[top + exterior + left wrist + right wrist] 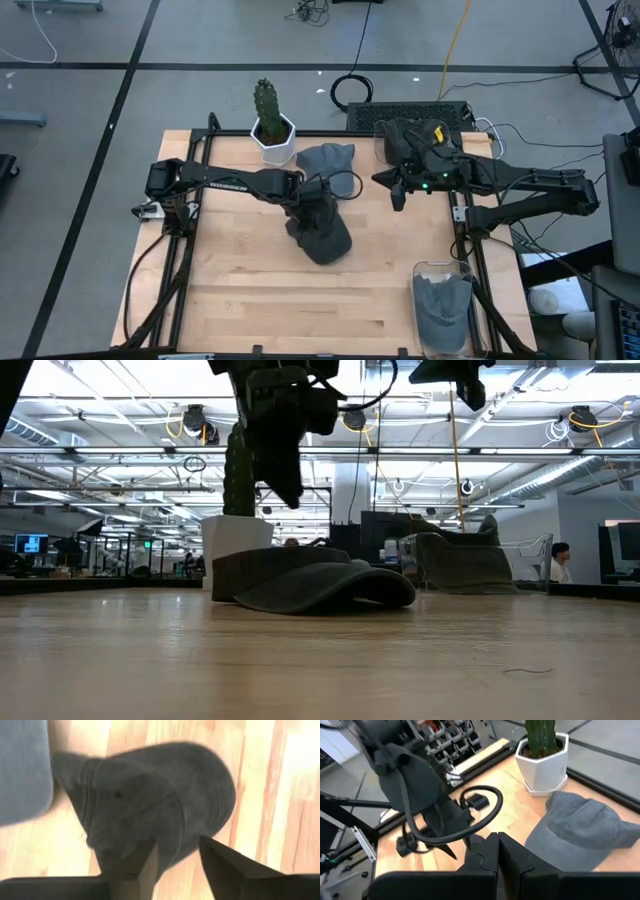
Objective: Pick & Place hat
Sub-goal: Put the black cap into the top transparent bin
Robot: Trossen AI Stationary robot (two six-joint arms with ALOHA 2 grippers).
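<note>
A dark grey cap (324, 240) lies flat on the wooden table, brim and crown both down (318, 586). My left gripper (309, 207) hangs open just above it (280, 485), clear of the cloth. In the left wrist view the cap (150, 805) fills the picture beyond the parted fingers (177, 857). A second, lighter grey cap (328, 160) rests on the table by the cactus pot (585, 832). My right gripper (398, 192) waits shut over the table's right part (496, 847).
A white hexagonal pot with a cactus (271, 130) stands near the far edge, left of the lighter cap. A clear bin (442, 312) with another grey cap inside sits at the near right corner. Bare wood (240, 290) spreads over the near left.
</note>
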